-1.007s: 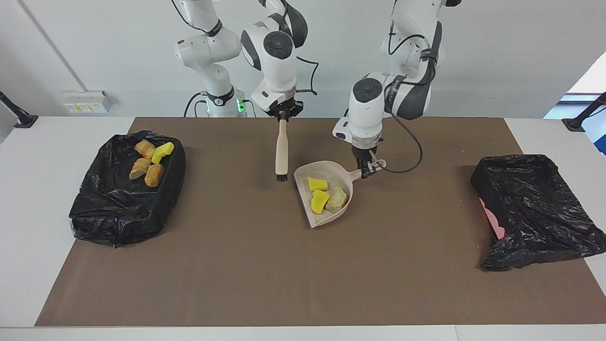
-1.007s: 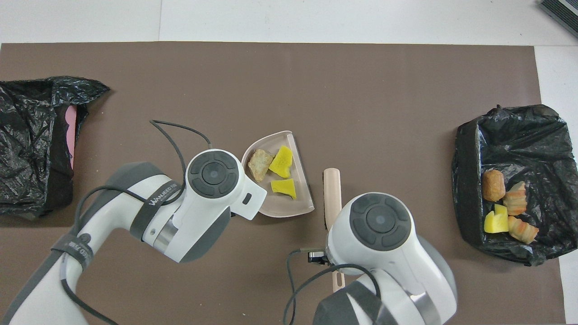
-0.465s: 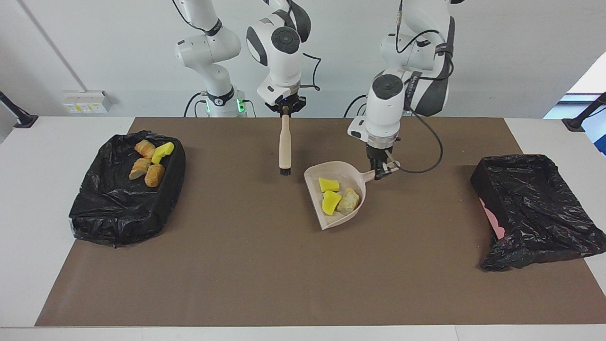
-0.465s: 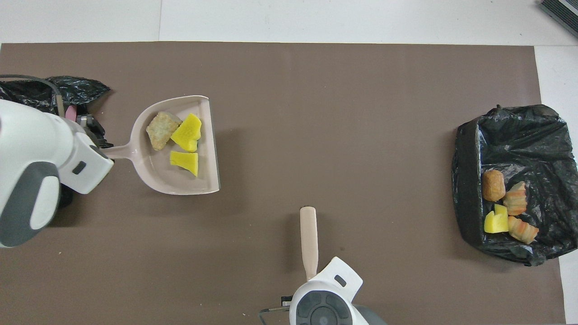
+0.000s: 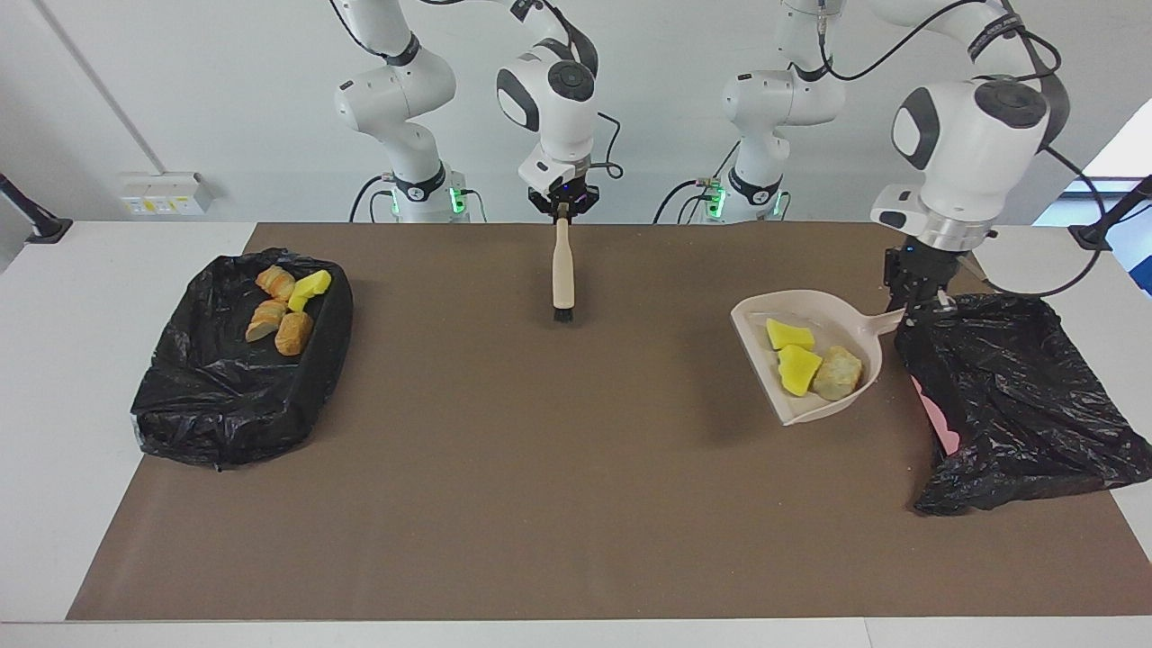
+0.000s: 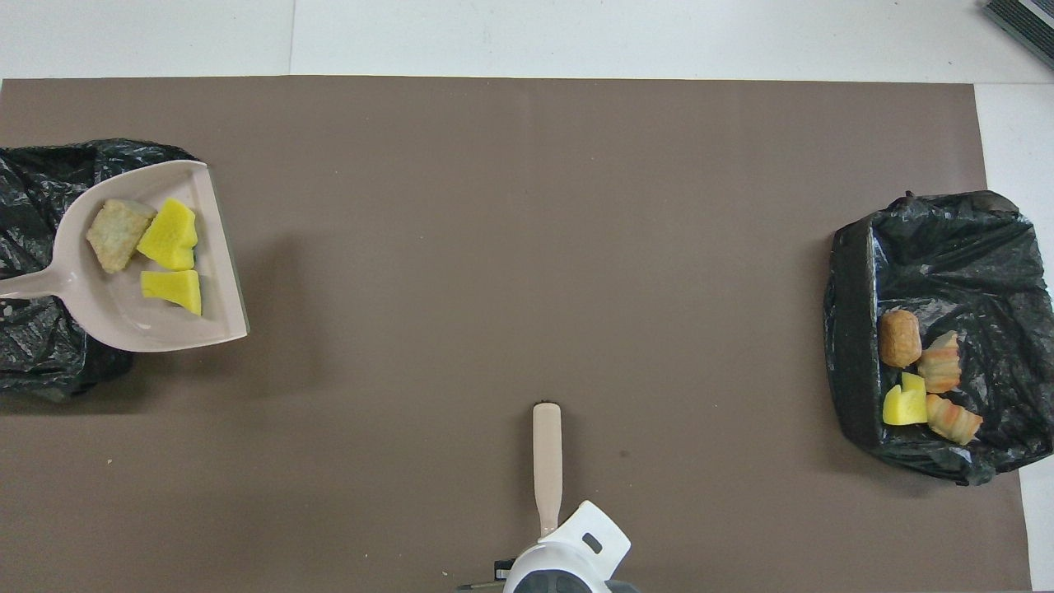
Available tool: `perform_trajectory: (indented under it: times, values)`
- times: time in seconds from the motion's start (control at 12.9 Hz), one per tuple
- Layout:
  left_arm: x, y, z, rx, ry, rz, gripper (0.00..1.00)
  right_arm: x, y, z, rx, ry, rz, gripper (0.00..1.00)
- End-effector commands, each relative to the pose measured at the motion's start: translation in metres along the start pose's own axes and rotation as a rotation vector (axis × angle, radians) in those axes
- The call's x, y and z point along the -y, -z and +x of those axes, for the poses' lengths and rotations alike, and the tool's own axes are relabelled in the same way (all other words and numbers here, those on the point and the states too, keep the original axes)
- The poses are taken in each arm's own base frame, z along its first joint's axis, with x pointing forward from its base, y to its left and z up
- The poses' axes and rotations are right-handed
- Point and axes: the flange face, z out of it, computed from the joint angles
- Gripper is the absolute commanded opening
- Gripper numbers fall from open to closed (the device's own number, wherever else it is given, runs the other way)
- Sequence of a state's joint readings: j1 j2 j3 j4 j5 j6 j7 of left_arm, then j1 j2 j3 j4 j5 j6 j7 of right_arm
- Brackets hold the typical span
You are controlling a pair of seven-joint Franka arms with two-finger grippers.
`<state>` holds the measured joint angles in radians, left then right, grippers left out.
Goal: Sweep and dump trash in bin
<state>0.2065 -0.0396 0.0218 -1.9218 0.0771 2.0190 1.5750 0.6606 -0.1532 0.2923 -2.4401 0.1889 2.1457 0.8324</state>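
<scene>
The beige dustpan (image 5: 754,326) (image 6: 148,325) hangs tilted above the mat beside the black-bagged bin (image 5: 1017,405) (image 6: 33,362) at the left arm's end. In it lie three pieces of trash (image 5: 799,367) (image 6: 169,245), two yellow and one pale. My left gripper (image 5: 920,306) is shut on the dustpan's handle over the bin's edge and is out of the overhead view. My right gripper (image 5: 562,209) is shut on the top of a beige brush (image 5: 562,270) (image 6: 547,461), which hangs bristles down over the mat's middle, near the robots.
A second black-bagged bin (image 5: 225,396) (image 6: 963,247) stands at the right arm's end of the table, with several orange and yellow sponge chunks (image 5: 283,315) (image 6: 918,379) in it. A brown mat (image 5: 540,495) covers the table.
My left arm has carried the loaded dustpan from the mat's middle to the bin at its own end. My right arm has drawn the brush back toward the robots.
</scene>
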Motion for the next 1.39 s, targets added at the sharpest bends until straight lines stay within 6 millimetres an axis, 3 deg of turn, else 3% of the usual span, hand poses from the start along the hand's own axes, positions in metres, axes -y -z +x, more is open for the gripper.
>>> perform_trajectory:
  times: [0.0, 0.23, 0.46, 0.54, 0.77, 0.85, 1.08, 1.32]
  values:
    - [0.020, 0.013, -0.054, -0.003, 0.061, 0.027, 0.00, -0.003, -0.004, -0.002, 0.006, -0.004, 0.015, 0.00]
    - [0.030, 0.016, -0.110, 0.072, 0.107, 0.046, 0.00, -0.008, -0.010, -0.003, -0.009, 0.007, 0.019, 0.00]
    - [0.057, 0.012, -0.170, 0.193, 0.007, 0.067, 0.00, -0.007, -0.013, -0.002, -0.013, -0.002, 0.024, 0.00]
    - [0.063, 0.013, -0.176, 0.250, -0.029, 0.088, 0.00, -0.007, -0.015, -0.002, -0.007, -0.002, 0.020, 0.00]
    - [0.069, 0.009, -0.182, 0.428, -0.133, 0.072, 0.00, -0.007, -0.014, 0.007, -0.008, 0.032, 0.021, 0.91]
    - [0.069, 0.010, -0.184, 0.468, -0.155, 0.061, 0.00, -0.005, -0.008, 0.010, -0.016, 0.043, 0.026, 1.00]
    - [0.069, 0.012, -0.182, 0.595, -0.228, 0.006, 0.00, -0.013, 0.014, 0.037, -0.043, 0.007, 0.063, 1.00]
    - [0.065, 0.014, -0.187, 0.656, -0.242, -0.040, 0.00, -0.036, 0.045, 0.080, -0.109, -0.041, 0.085, 1.00]
